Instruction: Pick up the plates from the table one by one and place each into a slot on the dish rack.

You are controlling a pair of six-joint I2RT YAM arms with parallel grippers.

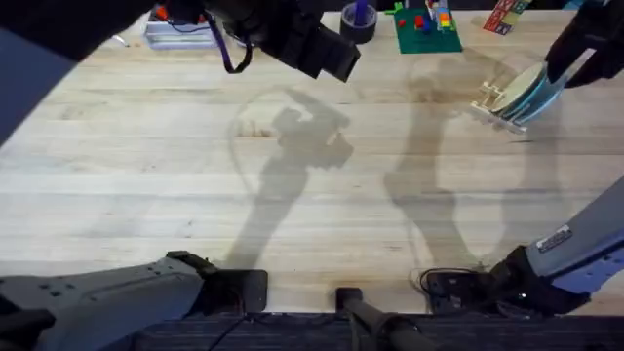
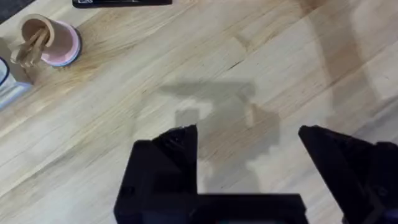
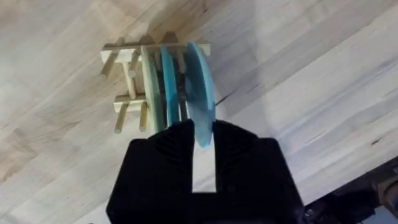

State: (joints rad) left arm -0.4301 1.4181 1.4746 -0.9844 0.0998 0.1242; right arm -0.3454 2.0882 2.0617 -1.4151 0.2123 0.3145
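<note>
The table (image 1: pixel 195 205), a light plank top with plain grain, is carrying the long shadows of both arms across its middle. The dish rack (image 1: pixel 494 100) is sitting near its far right edge, and three plates are standing on edge in the rack's slots: a pale yellow plate (image 3: pixel 151 81), a darker teal plate (image 3: pixel 168 84) beside it, and a light blue plate (image 3: pixel 200 87) outermost. The right gripper (image 3: pixel 202 146) is pinching the light blue plate's rim, jaws nearly closed around it. Well left of the rack, the left gripper (image 2: pixel 249 168) is hanging wide apart and empty over bare wood. Beyond the rack, a green baseplate (image 1: pixel 427 31) with what may be bricks is lying at the back edge.
</note>
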